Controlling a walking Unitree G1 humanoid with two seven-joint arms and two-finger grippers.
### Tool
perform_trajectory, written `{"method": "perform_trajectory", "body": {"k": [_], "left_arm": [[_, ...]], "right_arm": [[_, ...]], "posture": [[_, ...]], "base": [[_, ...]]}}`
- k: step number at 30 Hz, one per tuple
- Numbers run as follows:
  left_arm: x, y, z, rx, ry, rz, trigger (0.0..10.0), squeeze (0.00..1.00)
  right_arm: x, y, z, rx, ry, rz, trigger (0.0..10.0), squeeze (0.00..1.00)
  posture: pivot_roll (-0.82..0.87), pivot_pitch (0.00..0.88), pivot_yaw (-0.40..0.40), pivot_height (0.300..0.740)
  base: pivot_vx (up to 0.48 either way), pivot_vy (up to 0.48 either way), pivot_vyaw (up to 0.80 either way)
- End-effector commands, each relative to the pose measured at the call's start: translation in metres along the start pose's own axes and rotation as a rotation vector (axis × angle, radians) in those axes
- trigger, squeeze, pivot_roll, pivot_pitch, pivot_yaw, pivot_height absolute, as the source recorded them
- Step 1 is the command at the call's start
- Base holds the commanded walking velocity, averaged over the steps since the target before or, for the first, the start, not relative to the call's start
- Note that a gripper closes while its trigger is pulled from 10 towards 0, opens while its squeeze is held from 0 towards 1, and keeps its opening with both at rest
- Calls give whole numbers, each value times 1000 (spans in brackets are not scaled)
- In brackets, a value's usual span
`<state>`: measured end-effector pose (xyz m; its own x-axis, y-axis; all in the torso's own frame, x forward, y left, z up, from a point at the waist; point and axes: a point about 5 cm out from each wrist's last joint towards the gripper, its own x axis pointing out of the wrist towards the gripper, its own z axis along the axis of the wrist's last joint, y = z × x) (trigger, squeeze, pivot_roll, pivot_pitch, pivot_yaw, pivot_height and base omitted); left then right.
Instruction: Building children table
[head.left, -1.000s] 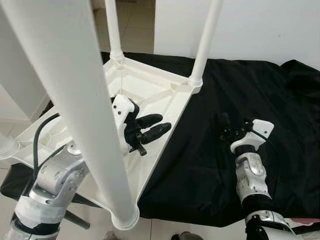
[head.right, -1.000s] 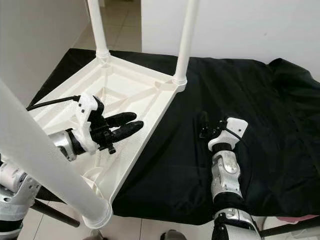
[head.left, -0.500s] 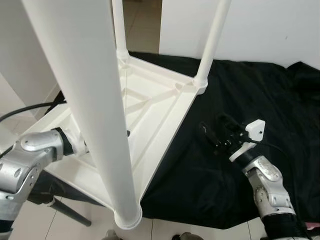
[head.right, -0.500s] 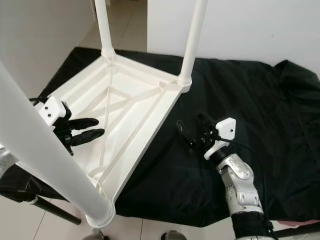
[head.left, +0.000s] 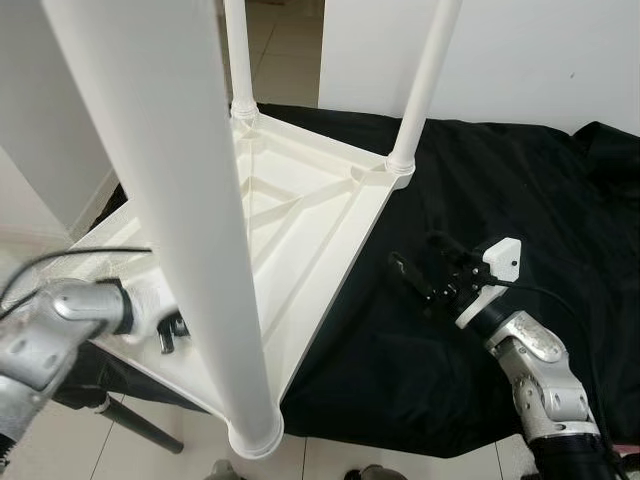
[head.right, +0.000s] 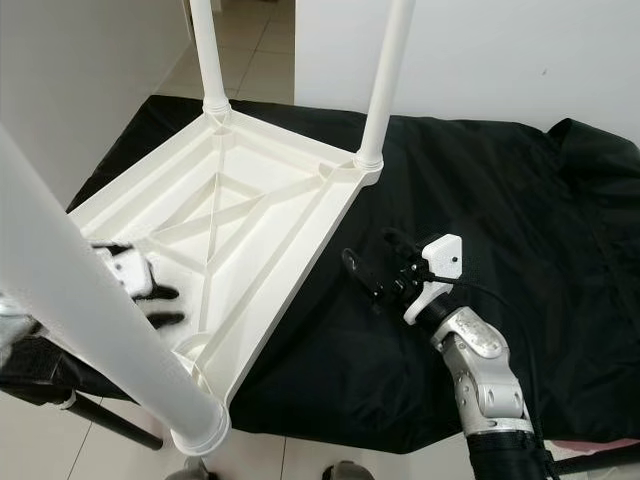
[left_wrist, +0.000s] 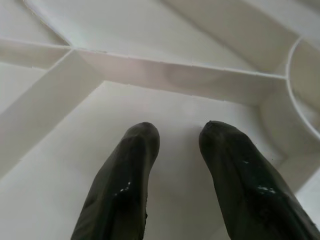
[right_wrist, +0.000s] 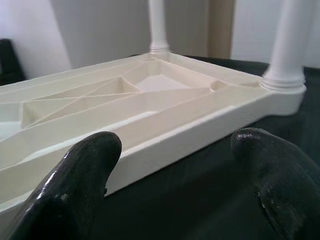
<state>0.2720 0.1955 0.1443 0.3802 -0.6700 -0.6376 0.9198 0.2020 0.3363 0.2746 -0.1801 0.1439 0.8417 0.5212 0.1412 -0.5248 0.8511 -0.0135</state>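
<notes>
Upside down on a black cloth (head.right: 520, 200): white children table (head.right: 250, 210), top face down, ribbed underside up. Three legs seen fitted and upright: far-left leg (head.right: 208, 55), far-right leg (head.right: 385, 80), near leg (head.left: 160, 200) close to the camera. Long axis of the tabletop running from near-left to far-right.

Left gripper (left_wrist: 175, 150) low over the ribbed underside near the near-left corner, fingers (left_wrist: 127, 170) slightly parted, holding nothing. Right gripper (head.right: 375, 275) above the cloth just beside the tabletop's right rim (right_wrist: 200, 132), fingers (right_wrist: 85, 165) spread wide toward that edge, empty.

Likely step: gripping the frame to steady or turn it. Best done by closing on the rim squarely, both sides together, keeping clear of the near leg, lifting evenly to avoid twisting the legs in their sockets.
</notes>
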Motion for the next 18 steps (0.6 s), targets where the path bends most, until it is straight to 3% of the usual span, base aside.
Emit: {"method": "perform_trajectory", "body": {"k": [1, 4, 9, 12, 18], "left_arm": [[6, -8, -11, -2, 56, -51, 10000, 0], [19, -10, -14, 84, 107, -83, 10000, 0], [28, -10, -10, 129, 101, -109, 10000, 0], [47, -4, 11, 219, 51, -160, 10000, 0], [62, 1, 36, 257, -30, -165, 10000, 0]], "right_arm": [[0, 4, -2, 12, 16, -5, 10000, 0], [3, 5, -11, 73, 22, -121, 10000, 0], [7, 6, -14, 123, 2, -174, 10000, 0], [17, 5, -15, 238, -57, -268, 10000, 0], [23, 7, -14, 251, -70, -295, 10000, 0]], "posture": [[-36, 55, 4, 740], [-40, 55, 5, 740], [-43, 55, 9, 740], [-45, 49, 12, 740], [-49, 46, 15, 740]], "base": [[0, 0, 0], [0, 0, 0], [0, 0, 0], [0, 0, 0], [0, 0, 0]]}}
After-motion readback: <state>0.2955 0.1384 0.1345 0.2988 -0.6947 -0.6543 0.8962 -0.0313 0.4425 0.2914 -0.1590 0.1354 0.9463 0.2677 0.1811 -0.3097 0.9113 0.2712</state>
